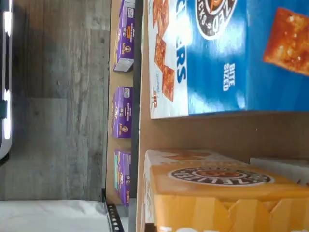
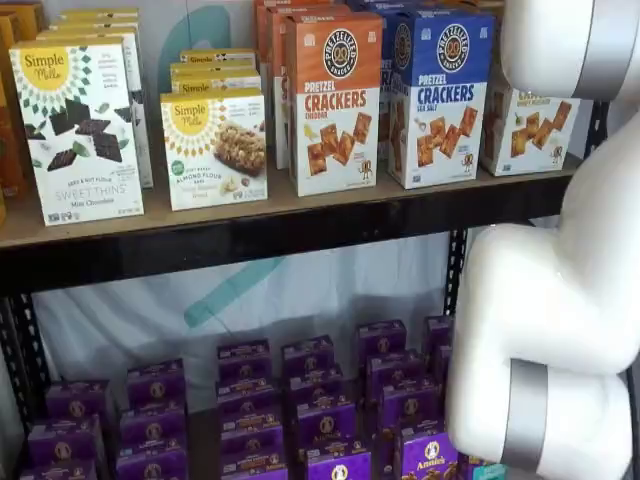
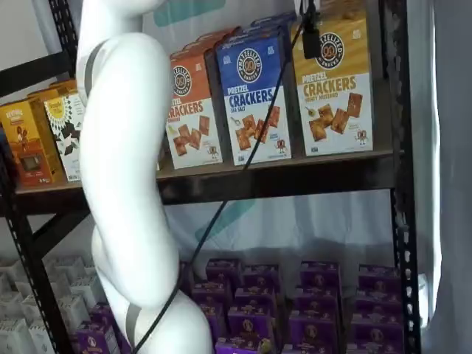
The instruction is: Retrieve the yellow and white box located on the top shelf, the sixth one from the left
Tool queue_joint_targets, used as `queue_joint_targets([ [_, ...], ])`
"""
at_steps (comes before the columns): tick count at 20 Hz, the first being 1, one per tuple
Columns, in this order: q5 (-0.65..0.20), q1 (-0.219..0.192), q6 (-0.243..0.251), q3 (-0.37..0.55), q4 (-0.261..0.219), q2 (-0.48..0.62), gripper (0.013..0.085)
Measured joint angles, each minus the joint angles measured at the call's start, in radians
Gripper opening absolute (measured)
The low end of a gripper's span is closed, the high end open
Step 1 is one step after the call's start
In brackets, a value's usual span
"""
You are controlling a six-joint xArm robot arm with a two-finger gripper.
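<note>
The yellow and white box stands at the right end of the top shelf in both shelf views (image 3: 333, 88) (image 2: 525, 125); in one of them the white arm hides part of it. The wrist view, turned on its side, shows its mustard top and round logo close up (image 1: 217, 193). The top shelf is a brown board with a dark front edge (image 3: 280, 178) (image 2: 250, 235) (image 1: 207, 130). My gripper (image 3: 310, 33) hangs from the upper edge of a shelf view as a black piece in front of the box's upper left corner. No gap between the fingers shows.
A blue Pretzel Crackers box (image 3: 254, 99) (image 1: 231, 53) stands right beside the yellow one, then an orange one (image 3: 192, 118). Simple Mills boxes (image 2: 85, 130) stand further left. Purple boxes (image 2: 320, 410) fill the lower level. A black post (image 3: 398, 184) is just right of the box.
</note>
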Motion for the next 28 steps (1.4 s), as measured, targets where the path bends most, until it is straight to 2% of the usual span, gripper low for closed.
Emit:
queue_joint_targets([
  [5,0.027,-0.017,-0.007,-0.007,0.017,-0.009,0.061],
  [11,0.039,-0.058,-0.034,0.041,0.047,-0.07,0.061],
  [15,0.034,-0.099,-0.069,0.11,0.063,-0.14,0.061],
  [20,0.108,-0.167,-0.101,0.105,0.115,-0.174,0.061],
  [24,0.123,-0.191,-0.128,0.135,0.106,-0.226,0.061],
  [28,0.14,-0.195,-0.142,0.177,0.078,-0.281,0.061],
])
